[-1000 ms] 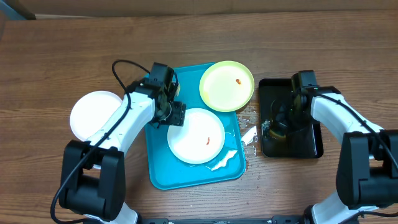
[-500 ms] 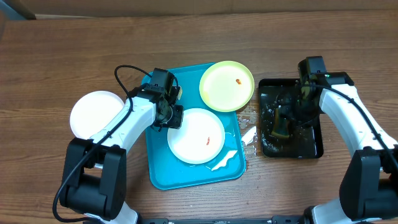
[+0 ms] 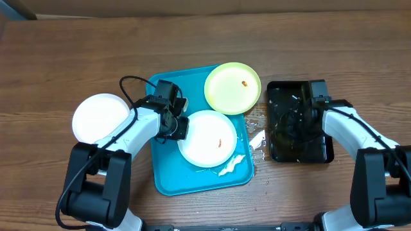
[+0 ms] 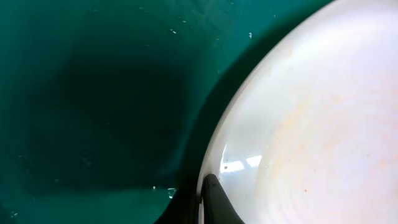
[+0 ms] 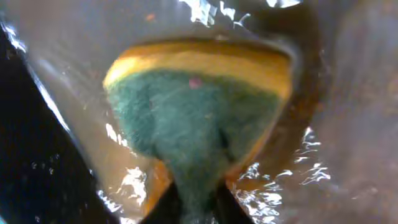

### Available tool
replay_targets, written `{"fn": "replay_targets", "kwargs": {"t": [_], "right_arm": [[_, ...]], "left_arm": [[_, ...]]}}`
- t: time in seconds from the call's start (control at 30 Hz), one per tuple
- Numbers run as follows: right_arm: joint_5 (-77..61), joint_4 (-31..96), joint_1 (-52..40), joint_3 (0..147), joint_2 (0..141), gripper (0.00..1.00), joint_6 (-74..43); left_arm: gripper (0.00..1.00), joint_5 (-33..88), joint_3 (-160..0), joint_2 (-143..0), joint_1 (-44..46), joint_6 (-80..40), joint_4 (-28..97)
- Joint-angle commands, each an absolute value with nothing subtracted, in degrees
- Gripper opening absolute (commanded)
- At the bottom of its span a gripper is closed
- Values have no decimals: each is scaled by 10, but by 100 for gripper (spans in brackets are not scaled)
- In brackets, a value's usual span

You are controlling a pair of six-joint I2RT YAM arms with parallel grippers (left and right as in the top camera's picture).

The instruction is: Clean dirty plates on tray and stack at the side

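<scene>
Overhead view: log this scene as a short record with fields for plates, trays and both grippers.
plate one: round white plate, red smear, in turquoise rectangular plastic tray
plate two: pale yellow-green round plate, red smear, overlapping tray's far right corner
plate three: white round plate on table, left of tray
left gripper: shut on plate one's rim
right gripper: shut on green-yellow sponge in black rectangular tray

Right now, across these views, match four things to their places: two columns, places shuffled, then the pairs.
1. pale yellow-green round plate
2. red-smeared white round plate
3. plain white round plate
4. green-and-yellow sponge

A. on the wooden table, left of the turquoise plastic tray
B. pinched in the right gripper over the black tray
C. overhanging the turquoise tray's far right corner
D. on the turquoise tray, rim in the left gripper

Pairs: 1-C, 2-D, 3-A, 4-B
</scene>
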State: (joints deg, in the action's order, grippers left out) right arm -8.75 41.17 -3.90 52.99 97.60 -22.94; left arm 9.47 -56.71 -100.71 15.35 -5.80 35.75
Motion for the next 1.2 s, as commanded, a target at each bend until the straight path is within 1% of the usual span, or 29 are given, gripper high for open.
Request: {"fn": "replay_targets", "kwargs": {"t": [0.0,0.07,0.23,0.27,0.3,0.33,0.37,0.4,0.47,0.5,0.57,0.6,0.63,0.67,0.73,0.93,0.97,1.0,1.03,1.07,1.1,1.13,1.17], "right_arm": [[-78,418,-44,525,971,4,-238],[-68,448,-44,548,969,4,-236],[-65,531,-44,620,951,4,-221],[-65,546,-44,633,947,7,-221],[-66,558,-44,644,945,17,-221],[-66,566,-44,652,943,32,-221],[-66,574,-44,658,943,41,-221],[-68,576,-44,660,943,47,-221],[-69,573,-44,655,943,53,-221],[-69,566,-44,650,943,54,-221],[-65,547,-44,636,944,55,-223],[-62,532,-44,625,944,55,-226],[-61,516,-44,614,944,55,-226],[-61,503,-44,604,944,55,-229],[-61,478,-44,582,944,54,-241],[-61,414,-44,523,945,49,-241],[-61,406,-44,516,945,46,-241],[-60,399,-44,508,945,40,-243],[-60,393,-44,500,945,31,-243],[-60,390,-44,496,945,17,-243],[-60,391,-44,496,945,6,-242],[-61,394,-44,497,945,4,-242],[-60,402,-44,503,944,4,-242]], "left_arm": [[4,105,-552,-1017,157,-83,360],[4,104,-552,-1016,157,-103,368],[4,101,-552,-1015,157,-103,383],[4,101,-552,-1015,157,-103,386],[4,101,-552,-1015,157,-103,387],[4,101,-552,-1015,157,-103,387],[8,101,-552,-1015,157,-103,387],[17,101,-552,-1015,157,-103,385],[30,101,-552,-1015,157,-103,385],[33,101,-552,-1015,157,-103,385],[34,101,-552,-1015,157,-103,385],[33,100,-552,-1016,157,-103,383],[29,100,-551,-1016,157,-103,380],[22,100,-549,-1016,158,-103,375],[4,100,-545,-1016,158,-103,368],[4,99,-540,-1016,158,-103,366],[4,99,-540,-1016,158,-103,366],[4,99,-540,-1016,158,-103,366],[4,98,-540,-1016,158,-103,367],[4,95,-540,-1016,158,-103,368],[4,92,-540,-1016,158,-103,371],[4,87,-540,-1016,158,-103,375],[4,83,-540,-1016,158,-103,379]]}}
